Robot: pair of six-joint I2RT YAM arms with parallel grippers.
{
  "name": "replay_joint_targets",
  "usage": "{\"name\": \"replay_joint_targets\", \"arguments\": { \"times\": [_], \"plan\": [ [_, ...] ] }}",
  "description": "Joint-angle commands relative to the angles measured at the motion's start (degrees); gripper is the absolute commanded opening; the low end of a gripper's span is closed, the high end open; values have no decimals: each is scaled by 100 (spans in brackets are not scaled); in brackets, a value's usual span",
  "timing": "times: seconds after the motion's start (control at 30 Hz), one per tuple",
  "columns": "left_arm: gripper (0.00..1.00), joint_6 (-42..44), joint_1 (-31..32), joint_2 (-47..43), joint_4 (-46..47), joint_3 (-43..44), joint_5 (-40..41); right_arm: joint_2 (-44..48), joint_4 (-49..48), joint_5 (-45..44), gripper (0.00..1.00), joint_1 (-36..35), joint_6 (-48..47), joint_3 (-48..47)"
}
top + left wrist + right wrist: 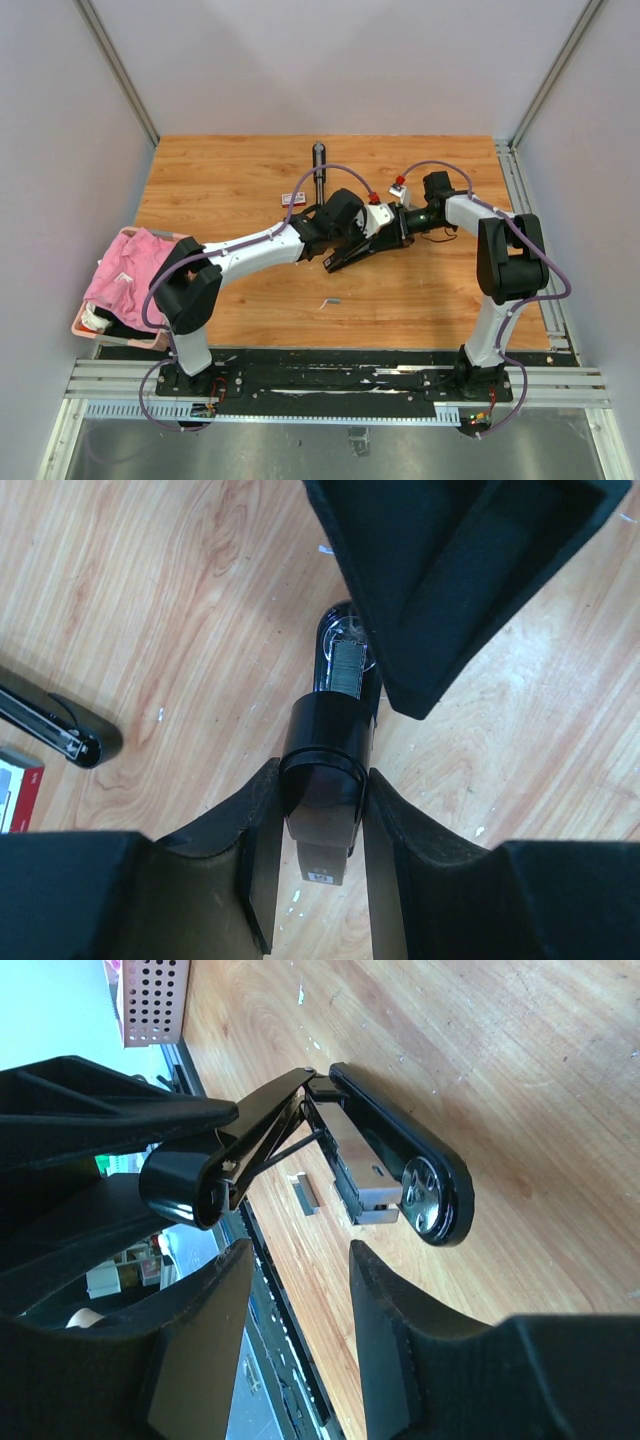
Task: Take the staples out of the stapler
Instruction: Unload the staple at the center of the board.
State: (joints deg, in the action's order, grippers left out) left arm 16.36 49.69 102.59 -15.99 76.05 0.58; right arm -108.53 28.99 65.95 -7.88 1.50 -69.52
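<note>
The black stapler (pixel 362 250) lies hinged open at the table's middle. My left gripper (pixel 343 238) is shut on its raised top arm (pixel 325 765), with a finger on each side (pixel 320 855). In the left wrist view a silvery strip of staples (pixel 347 670) shows in the magazine above the base. My right gripper (pixel 388 230) is open and empty just in front of the stapler's base (pixel 405 1150), its jaws (pixel 300 1290) apart and touching nothing. One loose short staple strip (pixel 305 1193) lies on the wood beside the stapler, and it also shows in the top view (pixel 330 301).
A second black stapler (pixel 319 170) lies at the back, also in the left wrist view (pixel 60 730). A small red-and-white box (pixel 293 199) sits beside it. A pink basket (pixel 85 325) with pink cloth (pixel 130 265) stands at the left edge.
</note>
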Motion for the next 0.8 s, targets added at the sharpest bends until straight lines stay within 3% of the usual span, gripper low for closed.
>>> {"name": "replay_joint_targets", "arguments": {
  "times": [0.0,0.77],
  "plan": [
    [0,95,5,-327,252,-94,-411,-11,-112,-67,45,76,164,5],
    [0,16,5,-538,373,-246,-687,-212,-160,-81,41,181,320,76]
  ]
}}
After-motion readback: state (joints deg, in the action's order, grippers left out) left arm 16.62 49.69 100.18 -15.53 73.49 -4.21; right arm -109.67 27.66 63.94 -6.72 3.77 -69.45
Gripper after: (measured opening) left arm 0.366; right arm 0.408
